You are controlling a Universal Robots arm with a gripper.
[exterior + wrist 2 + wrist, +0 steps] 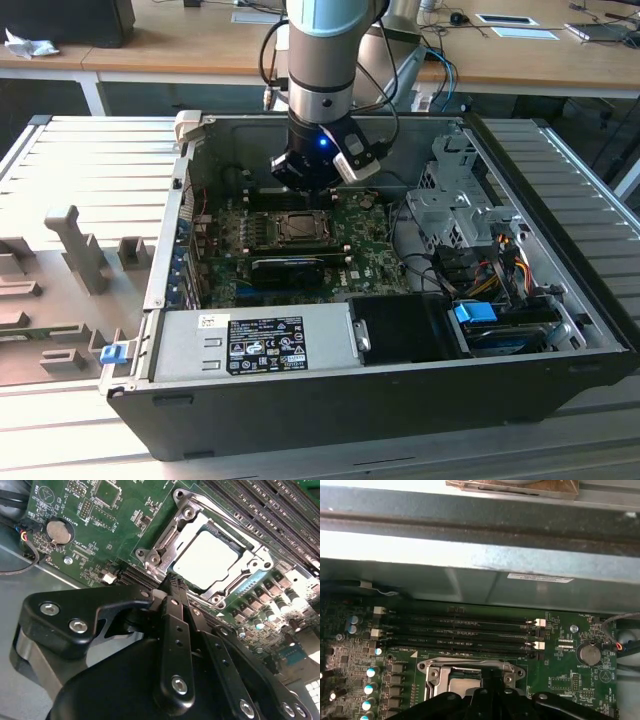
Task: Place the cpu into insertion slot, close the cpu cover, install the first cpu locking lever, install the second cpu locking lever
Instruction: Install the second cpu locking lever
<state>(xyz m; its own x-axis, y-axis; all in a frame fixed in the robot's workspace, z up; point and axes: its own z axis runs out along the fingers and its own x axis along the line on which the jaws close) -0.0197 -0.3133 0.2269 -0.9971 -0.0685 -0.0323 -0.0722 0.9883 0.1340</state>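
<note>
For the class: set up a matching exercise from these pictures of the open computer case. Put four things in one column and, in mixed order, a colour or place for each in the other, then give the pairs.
Things
1. cpu
2. cpu cover
3. coin battery
4. end effector

Descriptions
A. round, silver, on the green board
B. black, poised just above the socket's edge
C. pale square lying in the insertion slot
D. silver metal frame around the socket

Pairs: 1-C, 2-D, 3-A, 4-B

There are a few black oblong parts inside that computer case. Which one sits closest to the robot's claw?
The insertion slot, the square metal-framed socket on the green board, lies right below the gripper. The long black card and the black box lie nearer the case's front wall.
</note>
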